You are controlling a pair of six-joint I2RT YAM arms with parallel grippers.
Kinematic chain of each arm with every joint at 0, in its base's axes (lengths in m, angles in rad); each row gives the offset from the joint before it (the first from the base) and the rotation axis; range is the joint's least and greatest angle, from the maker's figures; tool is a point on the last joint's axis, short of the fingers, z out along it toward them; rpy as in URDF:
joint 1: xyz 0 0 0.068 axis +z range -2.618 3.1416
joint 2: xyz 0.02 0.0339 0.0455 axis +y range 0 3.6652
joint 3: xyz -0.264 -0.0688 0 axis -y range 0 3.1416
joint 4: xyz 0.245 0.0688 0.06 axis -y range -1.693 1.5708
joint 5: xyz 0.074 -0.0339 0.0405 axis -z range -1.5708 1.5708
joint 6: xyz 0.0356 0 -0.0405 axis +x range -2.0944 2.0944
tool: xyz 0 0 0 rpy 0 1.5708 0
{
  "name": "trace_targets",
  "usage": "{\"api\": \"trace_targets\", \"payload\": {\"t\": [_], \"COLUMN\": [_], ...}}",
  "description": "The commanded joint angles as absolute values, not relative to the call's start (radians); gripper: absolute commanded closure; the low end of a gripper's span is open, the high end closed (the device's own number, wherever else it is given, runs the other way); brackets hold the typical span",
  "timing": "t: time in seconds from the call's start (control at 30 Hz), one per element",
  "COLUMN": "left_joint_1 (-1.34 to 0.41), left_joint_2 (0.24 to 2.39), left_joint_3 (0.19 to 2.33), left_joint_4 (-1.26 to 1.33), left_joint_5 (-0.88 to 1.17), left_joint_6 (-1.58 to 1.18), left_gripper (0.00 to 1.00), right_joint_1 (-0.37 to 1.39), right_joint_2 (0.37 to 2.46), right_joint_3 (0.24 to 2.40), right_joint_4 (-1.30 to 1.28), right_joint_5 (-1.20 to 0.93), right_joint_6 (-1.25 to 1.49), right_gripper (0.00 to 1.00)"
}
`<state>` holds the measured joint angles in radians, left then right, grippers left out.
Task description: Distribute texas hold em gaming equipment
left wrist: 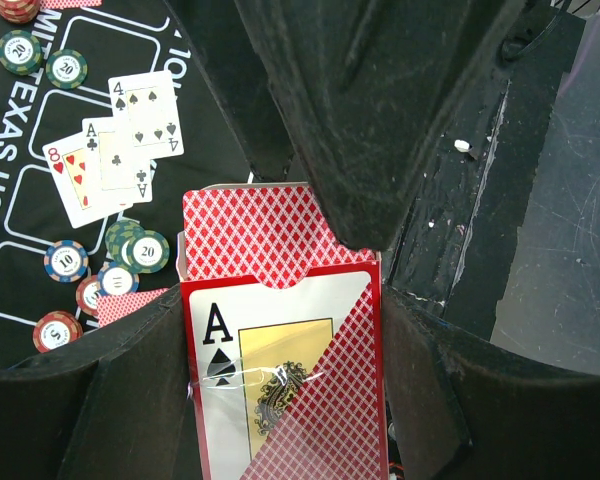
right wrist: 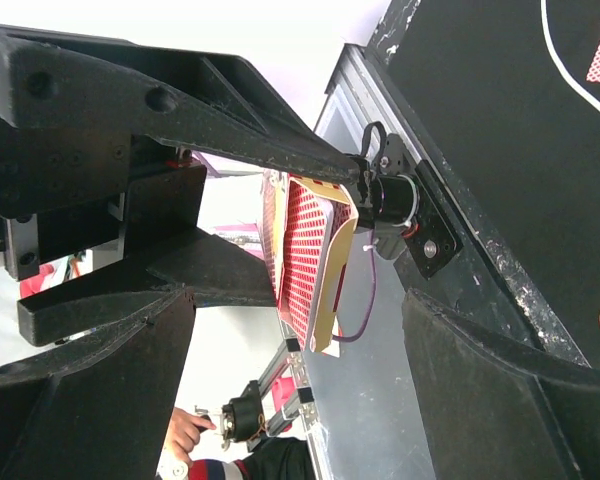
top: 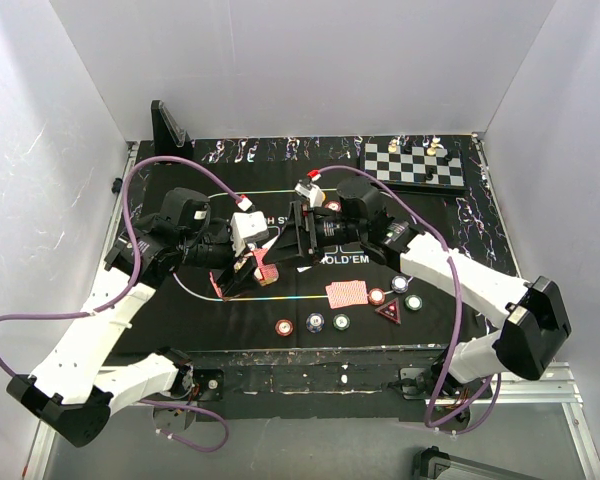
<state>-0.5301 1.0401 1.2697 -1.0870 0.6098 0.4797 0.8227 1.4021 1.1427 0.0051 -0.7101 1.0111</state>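
Note:
My left gripper (top: 258,268) (left wrist: 280,305) is shut on a red card box (left wrist: 280,390) with an ace of spades on its face. Red-backed playing cards (left wrist: 255,228) stick out of the box's open top. My right gripper (top: 293,240) (right wrist: 300,395) faces the box's open end with its jaws wide apart and nothing between them; in its wrist view the box (right wrist: 315,255) shows edge-on ahead. Three face-up cards (left wrist: 110,150) lie on the black mat (top: 440,235). A red-backed pile (top: 346,293), poker chips (top: 315,322) and a red triangular marker (top: 388,311) lie near the front.
A chessboard (top: 415,163) with pieces stands at the back right and a black stand (top: 168,125) at the back left. More chips (left wrist: 135,250) lie beside the face-up cards. White walls enclose the table on three sides.

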Motion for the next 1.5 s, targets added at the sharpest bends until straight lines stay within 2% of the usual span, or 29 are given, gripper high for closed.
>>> {"api": "trace_targets", "payload": {"t": [0.0, 0.2, 0.27, 0.37, 0.47, 0.57, 0.77, 1.23, 1.37, 1.47], "left_joint_1": [-0.526, -0.526, -0.526, -0.526, -0.526, -0.526, -0.526, -0.526, -0.528, -0.526], "left_joint_2": [1.032, 1.037, 1.038, 1.035, 1.032, 1.029, 1.028, 1.006, 1.009, 1.023], "left_joint_3": [1.301, 1.312, 1.31, 1.309, 1.305, 1.299, 1.292, 1.273, 1.272, 1.267], "left_joint_4": [-1.061, -1.06, -1.06, -1.062, -1.063, -1.06, -1.057, -1.043, -1.04, -1.035], "left_joint_5": [0.617, 0.62, 0.62, 0.615, 0.612, 0.614, 0.611, 0.623, 0.635, 0.65], "left_joint_6": [0.485, 0.482, 0.482, 0.482, 0.482, 0.482, 0.483, 0.474, 0.471, 0.466], "left_gripper": [0.79, 0.79, 0.79, 0.79, 0.79, 0.79, 0.79, 0.79, 0.79, 0.8], "right_joint_1": [0.839, 0.842, 0.844, 0.847, 0.848, 0.848, 0.847, 0.824, 0.822, 0.827], "right_joint_2": [1.411, 1.459, 1.48, 1.502, 1.5, 1.494, 1.46, 1.405, 1.401, 1.431], "right_joint_3": [1.192, 1.186, 1.186, 1.186, 1.175, 1.154, 1.095, 1.071, 1.081, 1.094], "right_joint_4": [0.002, 0.054, 0.093, 0.129, 0.13, 0.141, 0.163, 0.107, 0.136, 0.236], "right_joint_5": [-0.704, -0.71, -0.729, -0.742, -0.745, -0.752, -0.759, -0.741, -0.741, -0.759], "right_joint_6": [0.991, 1.04, 1.061, 1.086, 1.086, 1.092, 1.108, 1.095, 1.107, 1.169], "right_gripper": [0.09, 0.08, 0.18, 0.37, 0.5, 0.58, 0.66, 0.64, 0.33, 0.24]}}
